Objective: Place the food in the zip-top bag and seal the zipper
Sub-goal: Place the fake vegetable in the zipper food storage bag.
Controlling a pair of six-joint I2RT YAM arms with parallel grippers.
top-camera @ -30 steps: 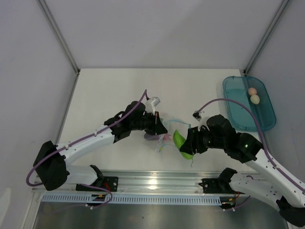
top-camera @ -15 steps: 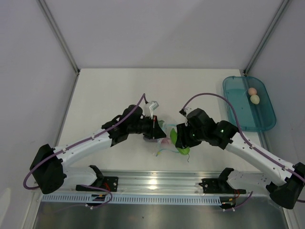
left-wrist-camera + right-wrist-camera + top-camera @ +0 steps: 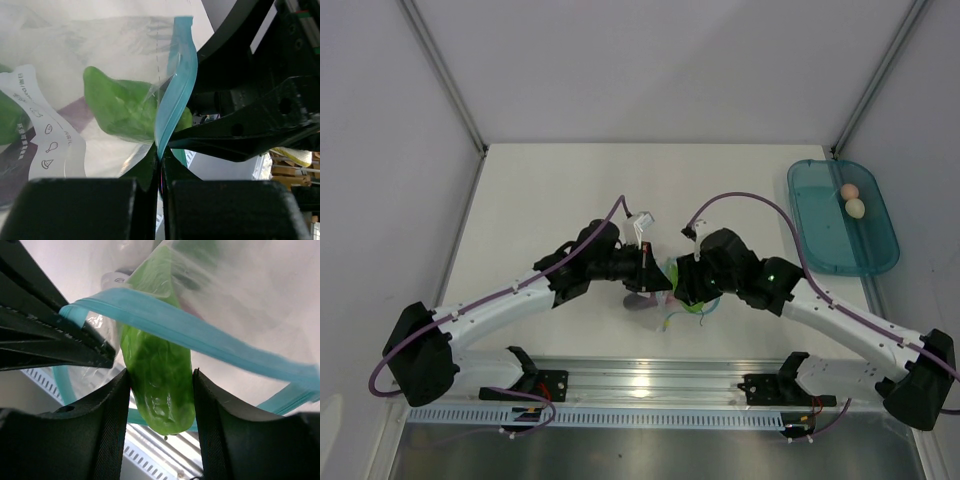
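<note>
Vegetable (image 3: 157, 365) gripped by right end effector (image 3: 161, 379), moved leftward into bag (image 3: 100, 45), left end effector (image 3: 161, 172) clamping zipper (image 3: 175, 85)

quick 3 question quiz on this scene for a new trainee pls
1. True or false: the right tool grips the light green long vegetable.
2. What does the left tool pinch? A the zipper B a spoon C a cup
3. How many food items lie in the teal tray?
Key: 1 true. 2 A. 3 two, the pink ball and the whitish egg.
</note>
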